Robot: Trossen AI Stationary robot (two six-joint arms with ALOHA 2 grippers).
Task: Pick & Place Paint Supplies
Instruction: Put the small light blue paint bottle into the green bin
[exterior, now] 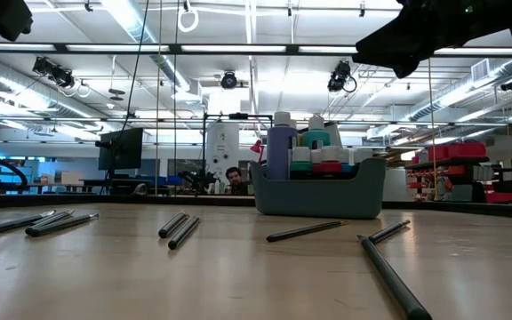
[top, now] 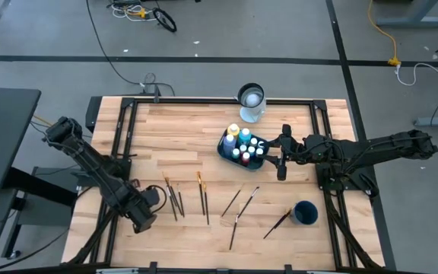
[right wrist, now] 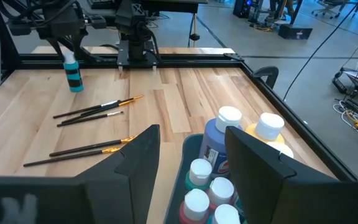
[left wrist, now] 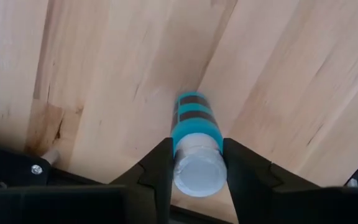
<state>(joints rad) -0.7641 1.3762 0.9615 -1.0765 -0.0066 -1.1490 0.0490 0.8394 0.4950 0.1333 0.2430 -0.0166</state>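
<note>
My left gripper point(left wrist: 196, 163) is near the table's near left corner point(top: 141, 219), shut on a turquoise paint bottle with black bands point(left wrist: 194, 121). The right wrist view shows that bottle point(right wrist: 73, 78) under the left gripper. A dark blue caddy point(top: 226, 152) near the table's middle holds several coloured bottles with white caps point(right wrist: 211, 186) and a yellow bottle point(right wrist: 267, 132). My right gripper point(right wrist: 191, 155) is open, just right of the caddy point(top: 280, 154), and touches nothing. Several thin dark-handled brushes point(top: 204, 196) lie flat on the table. My left gripper pinches the turquoise bottle between its two fingers at the pale cap end point(left wrist: 196, 177). The fingers come from above, pointing down. The bottle stands upright below them point(right wrist: 73, 78), its bottom at or just above the table; I cannot tell which.
A clear glass jar point(top: 251, 103) stands at the far edge behind the caddy. A dark blue cup point(top: 305, 212) sits near the right front. Brushes point(exterior: 180, 229) are scattered across the near half. Black frame rails point(top: 124, 122) border the table. Bare wood lies left of the caddy.
</note>
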